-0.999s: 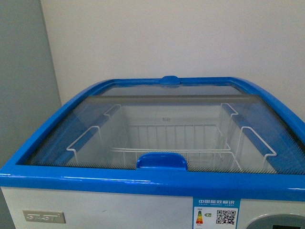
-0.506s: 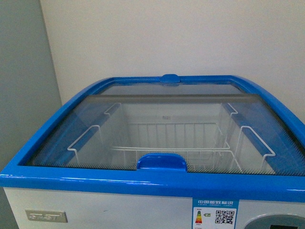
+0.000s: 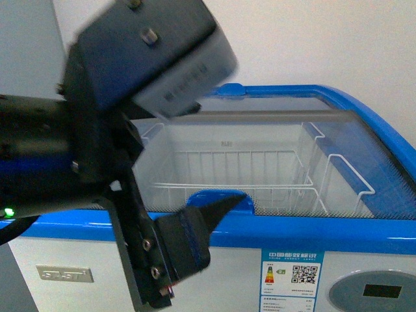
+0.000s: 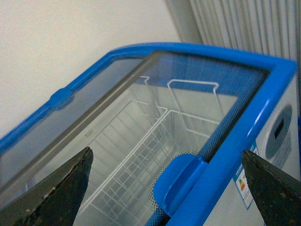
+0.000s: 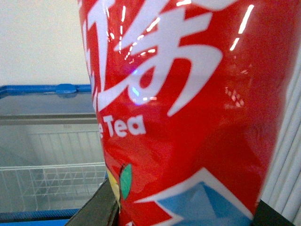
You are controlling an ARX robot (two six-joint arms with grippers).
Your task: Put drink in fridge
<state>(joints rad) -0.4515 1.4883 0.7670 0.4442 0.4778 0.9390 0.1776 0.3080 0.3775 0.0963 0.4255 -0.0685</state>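
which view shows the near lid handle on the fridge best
The left wrist view: the near lid handle sits whole between the fingers of the open left gripper. In the front view that gripper's finger covers part of it. The drink fills the right wrist view; no near handle there.

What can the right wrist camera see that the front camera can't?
Only the right wrist view shows the drink, its red label filling the picture, sitting between two dark fingers. Only the front view shows the left arm looming large on the left, and the sticker on the front of the fridge. Both show its blue rim, glass lid and white wire basket.
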